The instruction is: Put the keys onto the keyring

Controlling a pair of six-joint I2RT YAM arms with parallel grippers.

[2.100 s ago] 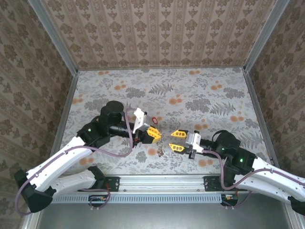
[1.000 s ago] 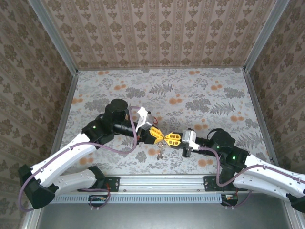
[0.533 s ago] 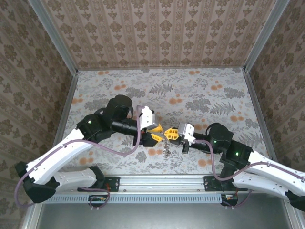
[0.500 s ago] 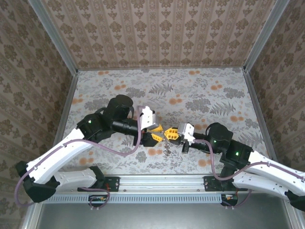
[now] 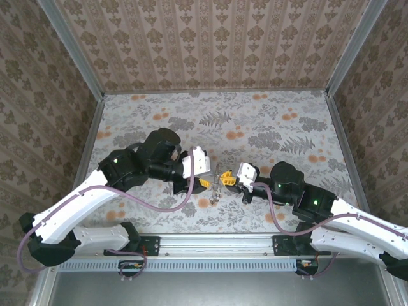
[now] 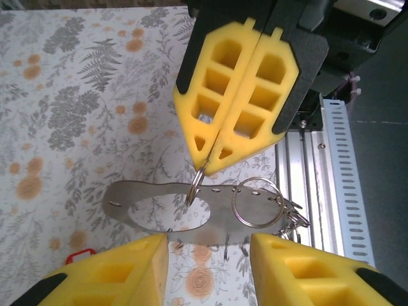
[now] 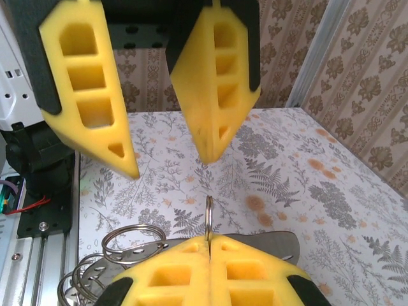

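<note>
Right gripper (image 6: 213, 152) up top in the left wrist view, yellow jaws pressed together and pinching the keyring (image 6: 195, 186), a thin silvery split ring, edge-on at the very tips. Right under it hang the keys (image 6: 116, 203): a flat silvery plate with an oval cut-out, a second split ring (image 6: 256, 201) at its other end. The keyring reaches into that cut-out; whether it's threaded through, can't tell. Left gripper (image 6: 207, 247) sits just below, jaws spread wide either side, touching nothing. A red loop (image 6: 80, 255) lies on the floral bench (image 5: 274, 127). From above, both grippers meet nose to nose near the front rail (image 5: 210, 242), the keys (image 5: 215, 193) dangling between them.
</note>
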